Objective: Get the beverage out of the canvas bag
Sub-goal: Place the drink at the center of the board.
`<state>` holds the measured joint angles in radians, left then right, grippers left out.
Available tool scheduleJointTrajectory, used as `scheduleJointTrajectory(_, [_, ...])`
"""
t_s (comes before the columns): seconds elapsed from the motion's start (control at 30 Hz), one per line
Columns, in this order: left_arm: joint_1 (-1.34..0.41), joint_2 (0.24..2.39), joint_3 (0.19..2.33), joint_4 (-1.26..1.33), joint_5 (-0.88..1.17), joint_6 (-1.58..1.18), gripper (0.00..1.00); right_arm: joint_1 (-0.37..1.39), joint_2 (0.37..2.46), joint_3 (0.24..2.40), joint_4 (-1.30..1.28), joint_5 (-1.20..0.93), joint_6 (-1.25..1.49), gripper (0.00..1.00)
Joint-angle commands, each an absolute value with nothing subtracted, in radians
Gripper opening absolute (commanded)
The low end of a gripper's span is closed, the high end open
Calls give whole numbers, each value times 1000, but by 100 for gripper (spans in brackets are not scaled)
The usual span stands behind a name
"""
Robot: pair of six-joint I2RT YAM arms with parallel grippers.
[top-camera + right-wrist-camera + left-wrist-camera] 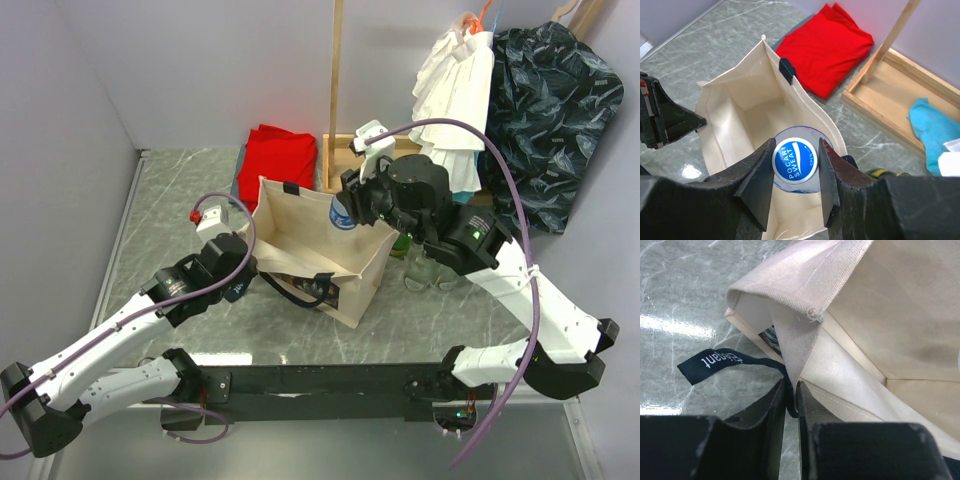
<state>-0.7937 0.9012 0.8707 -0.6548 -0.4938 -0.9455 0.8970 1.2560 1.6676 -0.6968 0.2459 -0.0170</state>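
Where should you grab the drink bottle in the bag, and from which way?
By its blue cap, from the side. The bottle is held cap-up at the mouth of the canvas bag, with its upper part above the rim. The right gripper pinches the cap from the side.

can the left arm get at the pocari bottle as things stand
Probably not. The left end effector is shut on the canvas bag at its edge, so it isn't free, and the right end effector grips the bottle at the bag's mouth, blocking the way.
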Motion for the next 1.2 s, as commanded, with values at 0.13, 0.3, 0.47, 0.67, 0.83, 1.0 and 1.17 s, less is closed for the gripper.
scheduleJointTrajectory(0.13, [-796,891,888,-634,-488,-936,21,902,1192,1723,-522,298,-37,0])
scheduleJointTrajectory(0.3, [-796,899,887,-629,-483,-934,21,902,1186,1729,-520,318,-43,0])
scheduleJointTrajectory(0.47, [-796,900,887,-632,-486,-936,21,902,1172,1726,-508,345,-49,0])
scheduleJointTrajectory(0.67, [-796,894,884,-623,-485,-931,21,902,1147,1738,-505,373,-57,0])
scheduleJointTrajectory(0.83, [-796,903,888,-624,-483,-931,21,902,1126,1744,-502,400,-63,0])
scheduleJointTrajectory(1.0, [-796,905,884,-609,-479,-927,21,902,1103,1753,-497,403,-61,0])
scheduleJointTrajectory(1.17, [-796,922,891,-603,-474,-920,21,902,1092,1764,-503,402,-60,0])
